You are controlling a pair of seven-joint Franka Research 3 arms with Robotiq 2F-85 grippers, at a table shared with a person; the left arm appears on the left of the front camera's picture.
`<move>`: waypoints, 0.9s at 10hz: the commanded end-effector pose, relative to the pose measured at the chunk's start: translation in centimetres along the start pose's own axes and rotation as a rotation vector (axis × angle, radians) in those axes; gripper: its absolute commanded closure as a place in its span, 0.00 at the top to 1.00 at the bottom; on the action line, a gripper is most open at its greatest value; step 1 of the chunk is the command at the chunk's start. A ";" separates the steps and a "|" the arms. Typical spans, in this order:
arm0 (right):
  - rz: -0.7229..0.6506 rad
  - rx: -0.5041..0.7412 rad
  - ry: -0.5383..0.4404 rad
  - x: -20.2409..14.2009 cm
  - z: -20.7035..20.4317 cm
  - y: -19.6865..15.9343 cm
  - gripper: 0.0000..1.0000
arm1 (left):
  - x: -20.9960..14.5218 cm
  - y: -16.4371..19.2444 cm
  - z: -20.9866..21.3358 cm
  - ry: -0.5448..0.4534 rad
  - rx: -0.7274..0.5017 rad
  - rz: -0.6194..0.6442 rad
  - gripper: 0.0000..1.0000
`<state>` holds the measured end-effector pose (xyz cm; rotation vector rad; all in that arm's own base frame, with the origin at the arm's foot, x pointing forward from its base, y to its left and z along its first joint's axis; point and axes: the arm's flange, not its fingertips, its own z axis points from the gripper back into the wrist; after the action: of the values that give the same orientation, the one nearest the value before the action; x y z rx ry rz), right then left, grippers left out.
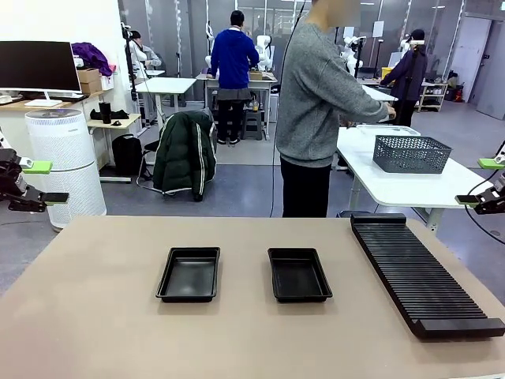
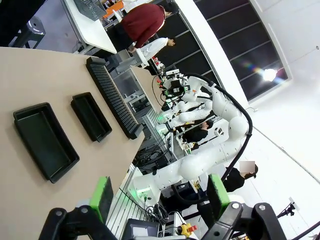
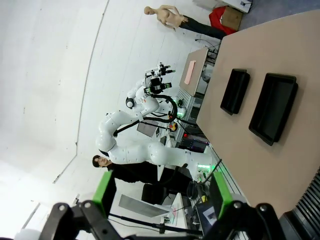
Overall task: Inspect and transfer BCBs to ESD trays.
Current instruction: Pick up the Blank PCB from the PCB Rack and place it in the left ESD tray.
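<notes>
Glossy black plastic ESD trays [image 1: 189, 274] on a matt tan table [image 1: 95, 316].

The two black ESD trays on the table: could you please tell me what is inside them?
Nothing: the left tray and the right tray each show a bare glossy black floor, no board inside. Nothing covers either floor.

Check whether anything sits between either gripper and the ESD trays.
From the left gripper, only bare table lies before the left tray. Between the right gripper and the right tray, the long ribbed rack lies flat on the table. Both trays are empty.
</notes>
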<state>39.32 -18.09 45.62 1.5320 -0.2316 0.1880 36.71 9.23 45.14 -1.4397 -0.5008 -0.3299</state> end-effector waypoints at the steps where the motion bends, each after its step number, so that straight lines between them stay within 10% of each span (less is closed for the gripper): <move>1: -0.004 -0.013 0.002 0.0 0.0 0.1 1.00 | 0.0 0.0 0.1 -0.005 -0.001 0.009 1.00; 9: -0.004 -0.013 0.002 0.0 0.0 0.1 1.00 | 0.0 0.0 0.1 -0.005 -0.001 0.009 1.00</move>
<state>39.32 -18.09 45.62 1.5320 -0.2316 0.1880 36.71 9.23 45.14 -1.4396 -0.5008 -0.3299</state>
